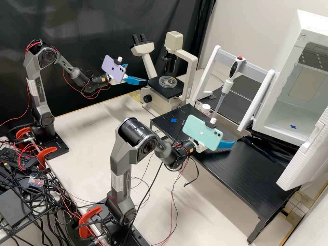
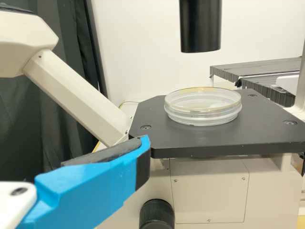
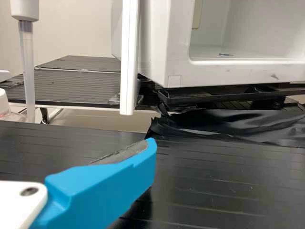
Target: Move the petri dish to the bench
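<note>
Black under a clear petri dish [image 1: 167,82], the stage [image 1: 156,85] of the cream microscope [image 1: 155,104] holds it above the pale worktop [image 1: 85,126]. The left gripper [image 1: 137,73] is near the stage, fingers spread. Over the black stand [image 1: 244,171] hangs the right gripper [image 1: 226,144], fingers apart as well. A blue cross [image 1: 173,120] marks the stand, and beyond are a pipette [image 1: 226,86] and a white cabinet [image 1: 309,29], its door [image 1: 305,153] open.

White labels [image 1: 118,183] on both arms [image 1: 122,153]; print illegible
</note>
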Robot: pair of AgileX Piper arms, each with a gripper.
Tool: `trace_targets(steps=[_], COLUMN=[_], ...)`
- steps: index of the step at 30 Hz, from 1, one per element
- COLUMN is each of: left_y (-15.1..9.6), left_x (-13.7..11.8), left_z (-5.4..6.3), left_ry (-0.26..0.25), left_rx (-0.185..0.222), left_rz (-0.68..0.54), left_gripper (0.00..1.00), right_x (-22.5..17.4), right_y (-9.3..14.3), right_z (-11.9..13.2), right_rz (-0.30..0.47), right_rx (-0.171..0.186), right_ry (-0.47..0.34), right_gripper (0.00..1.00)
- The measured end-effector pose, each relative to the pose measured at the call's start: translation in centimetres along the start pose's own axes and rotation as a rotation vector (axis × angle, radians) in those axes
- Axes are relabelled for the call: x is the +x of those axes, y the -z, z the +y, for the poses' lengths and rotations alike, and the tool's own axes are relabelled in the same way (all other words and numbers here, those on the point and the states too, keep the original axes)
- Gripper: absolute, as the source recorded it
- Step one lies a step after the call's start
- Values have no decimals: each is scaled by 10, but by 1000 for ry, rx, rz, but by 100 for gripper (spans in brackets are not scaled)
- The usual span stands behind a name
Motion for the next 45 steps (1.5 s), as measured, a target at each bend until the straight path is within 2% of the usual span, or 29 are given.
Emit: trace_targets(steps=[7,12,15,21,23,30,34,38,45], left_y=[0,0,0,0,0,0,0,0,0], left_x=[0,0,0,0,0,0,0,0,0], left_z=[0,0,0,0,0,0,0,0,0], left_ry=[0,0,0,0,0,0,0,0,0], left_rx=[0,0,0,0,0,0,0,0,0], left_rz=[0,0,0,0,0,0,0,0,0], left_gripper=[100,100,100,100,100,100,100,100,100], right_x=[-1,-7,-14,-26,-30,-31,-26,-18,5], right_y=[-1,5,18,56,69,121,152,176,218], right_z=[0,-6,-9,-27,-38,-64,-84,-103,-122], right_rz=[-1,2,48,175,209,330,406,436,459], right_rx=[2,22,5,-35,-58,-93,-135,-177,-224], right_ry=[-2,-2,9,21,41,82,116,168,198], right_gripper=[100,100,100,100,100,100,100,100,100])
